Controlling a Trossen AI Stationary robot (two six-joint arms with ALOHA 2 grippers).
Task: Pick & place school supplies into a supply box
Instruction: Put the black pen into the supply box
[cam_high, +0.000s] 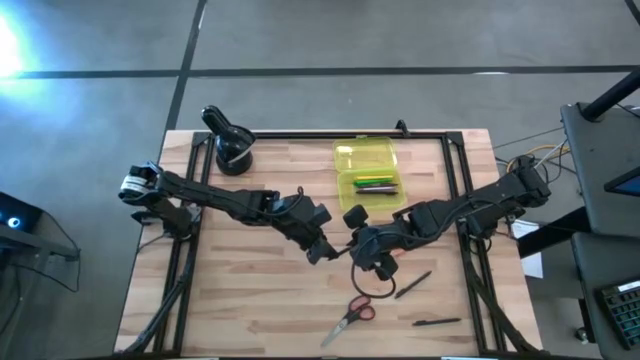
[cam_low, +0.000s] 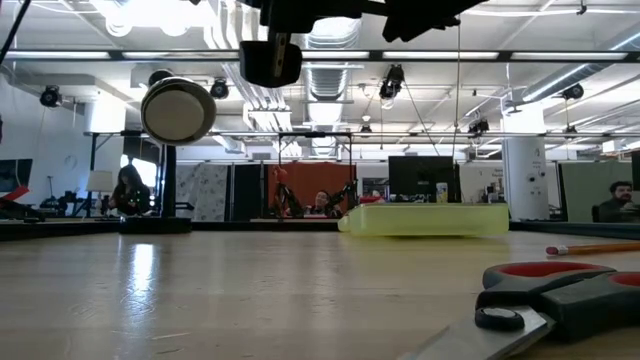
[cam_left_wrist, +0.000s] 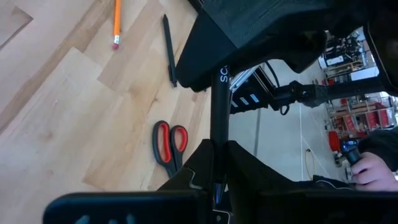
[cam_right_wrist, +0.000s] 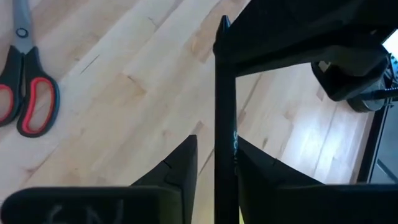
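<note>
My left gripper and right gripper meet above the table's middle, tips toward each other, with one black pen spanning them. The left is shut on it. The right gripper is slightly open, its fingers on either side of the pen. The yellow-green supply box lies open near the far edge with pens inside. Red-handled scissors, two black pens and an orange pencil lie flat on the table. My left gripper pinches the black pen's shaft near one end between its two fingers, which lie roughly level and along the pen. The pen is lifted clear of the table and runs straight on toward the right gripper. My right gripper has one finger against the pen's shaft, and a narrow gap shows at the other finger. Whether it grips the pen I cannot tell.
A black round stand sits at the far left corner. Black frame rails run along the table's sides. The scissors and two black pens lie between the grippers and the near edge. A person's hand shows in the room beyond.
</note>
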